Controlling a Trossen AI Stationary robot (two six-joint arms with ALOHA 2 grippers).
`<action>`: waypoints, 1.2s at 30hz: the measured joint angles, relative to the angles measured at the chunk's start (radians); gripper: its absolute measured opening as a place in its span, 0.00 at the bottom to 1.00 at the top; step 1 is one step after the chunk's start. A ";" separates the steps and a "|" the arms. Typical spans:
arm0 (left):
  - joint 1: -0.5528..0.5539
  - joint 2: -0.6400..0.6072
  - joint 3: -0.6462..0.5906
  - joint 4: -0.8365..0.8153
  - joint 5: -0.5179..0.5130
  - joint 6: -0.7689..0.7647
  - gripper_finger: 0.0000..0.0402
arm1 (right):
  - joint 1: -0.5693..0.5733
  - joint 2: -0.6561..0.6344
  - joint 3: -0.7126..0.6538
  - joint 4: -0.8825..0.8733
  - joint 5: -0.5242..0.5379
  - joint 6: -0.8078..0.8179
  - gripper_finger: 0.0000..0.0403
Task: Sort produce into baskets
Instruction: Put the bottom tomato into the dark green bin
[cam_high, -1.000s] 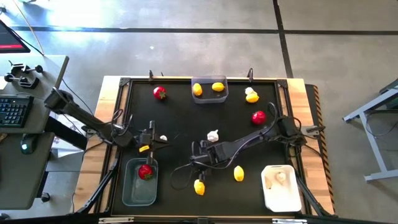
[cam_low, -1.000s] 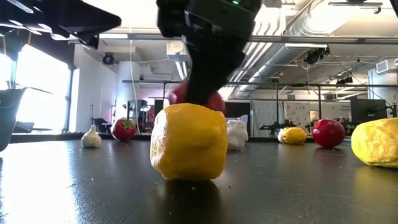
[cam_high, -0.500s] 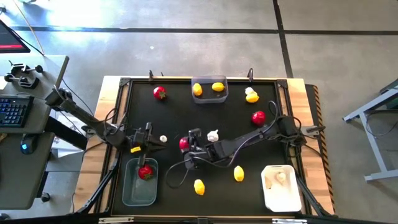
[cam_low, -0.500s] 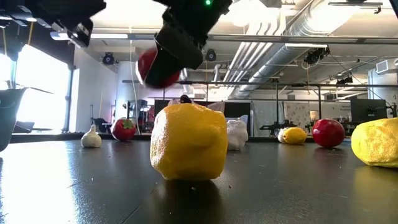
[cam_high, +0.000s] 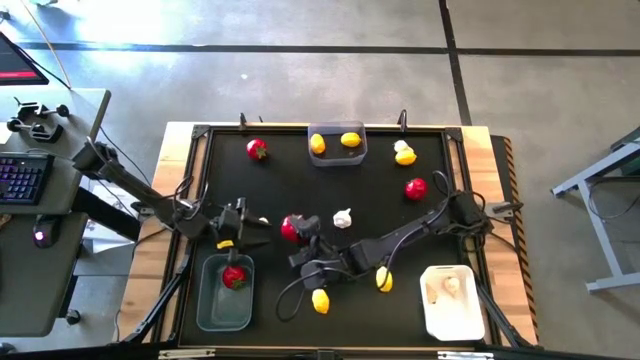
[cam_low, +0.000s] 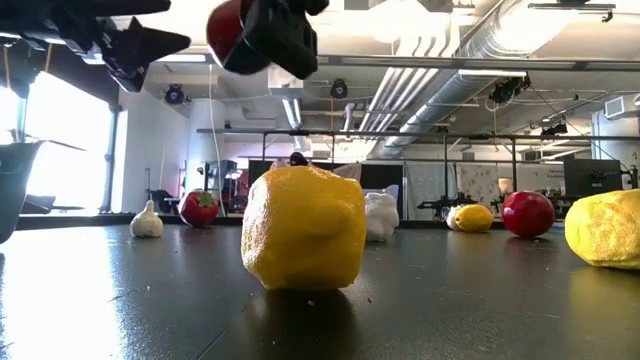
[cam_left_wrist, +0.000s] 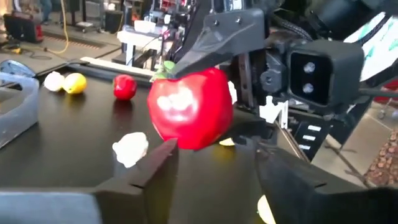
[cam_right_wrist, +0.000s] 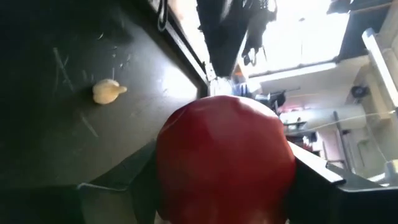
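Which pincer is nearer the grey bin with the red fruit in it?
Left. The left pincer hangs open just beyond the grey bin's far rim. The right pincer is farther toward the table's middle, gripping another red fruit.

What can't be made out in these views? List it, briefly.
- High view: what lies in the white basket is too small to name.
- Right wrist view: the red fruit fills the frame's lower middle and hides the table under the right pincer that holds it.
- Low view: the top edge cuts off that pincer's arm.
- Low view: the near lemon hides whatever sits behind it.
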 joint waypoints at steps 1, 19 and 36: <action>0.000 0.017 0.007 0.001 0.002 0.002 0.54 | 0.000 0.000 0.000 0.020 0.000 -0.018 0.60; 0.005 0.155 0.117 -0.028 -0.108 0.039 0.66 | 0.009 0.000 0.000 0.074 -0.002 -0.087 0.60; 0.039 0.155 0.116 0.025 0.027 -0.016 0.66 | 0.021 0.000 -0.001 0.161 -0.054 -0.095 0.59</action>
